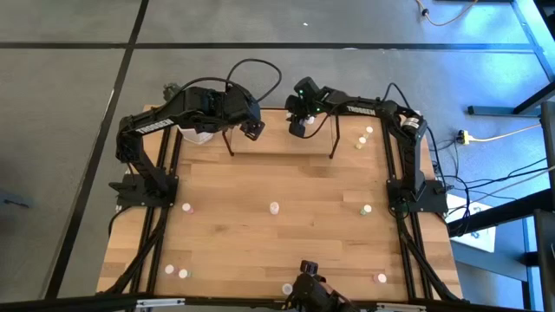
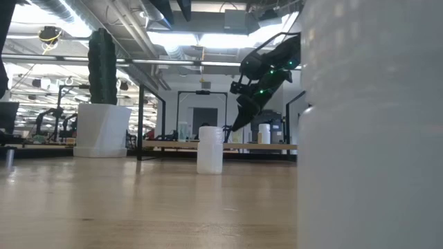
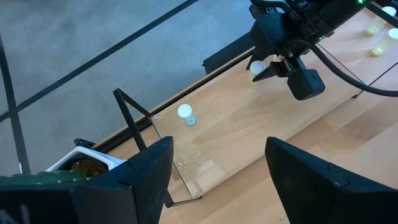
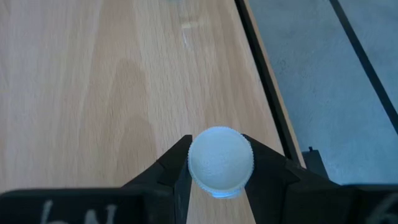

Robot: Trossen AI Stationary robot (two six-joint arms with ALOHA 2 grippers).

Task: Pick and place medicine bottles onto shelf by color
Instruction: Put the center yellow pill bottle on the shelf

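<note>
My right gripper is at the table's far edge, over the black wire shelf, shut on a small whitish bottle with a white top. The bottle also shows in the left wrist view. Another white-topped bottle stands on the shelf's wooden floor. My left gripper is open and empty over the shelf's left end. Several more bottles stand on the table, among them one in the middle and one on the right. My right gripper pinches the bottle's round side, just below the top's rim, between its two fingers. The fingers come from above, pointing down. The bottle is upright with its top up. Whether its base rests on the shelf floor, I cannot tell.
A white pot with a cactus stands at the far left by the shelf, under my left arm. Two bottles stand at the far right. More stand near the front edge, and one is right in front of the low camera.
</note>
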